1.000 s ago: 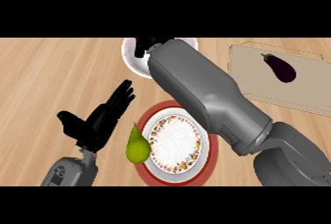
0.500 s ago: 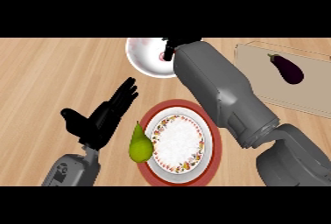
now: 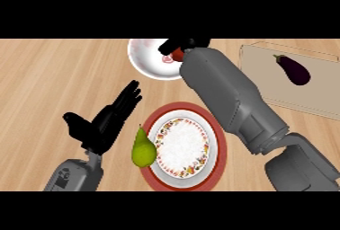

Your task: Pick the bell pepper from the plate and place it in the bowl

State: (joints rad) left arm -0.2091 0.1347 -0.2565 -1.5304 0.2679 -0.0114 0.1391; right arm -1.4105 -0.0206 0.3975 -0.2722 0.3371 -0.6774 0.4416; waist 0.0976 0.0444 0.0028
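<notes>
A red bell pepper (image 3: 177, 55) shows just under the black fingers of my right hand (image 3: 181, 44), which curl round it over the white bowl (image 3: 147, 57) at the far middle of the counter. Most of the pepper is hidden by the hand and wrist. My grey right forearm passes just to the right of the red-rimmed patterned plate (image 3: 181, 148), which lies nearer to me with nothing on its centre. At the left, my left hand (image 3: 106, 121) rests open with its fingers up, apart from the plate.
A green pear (image 3: 141, 149) lies against the plate's left rim. A purple eggplant (image 3: 293, 68) sits on a pale cutting board (image 3: 312, 92) at the far right. Bare wooden counter stretches to the left.
My right forearm has swung to the right, uncovering more of the bowl and the plate, with the hand staying over the bowl. The left hand has barely moved.
</notes>
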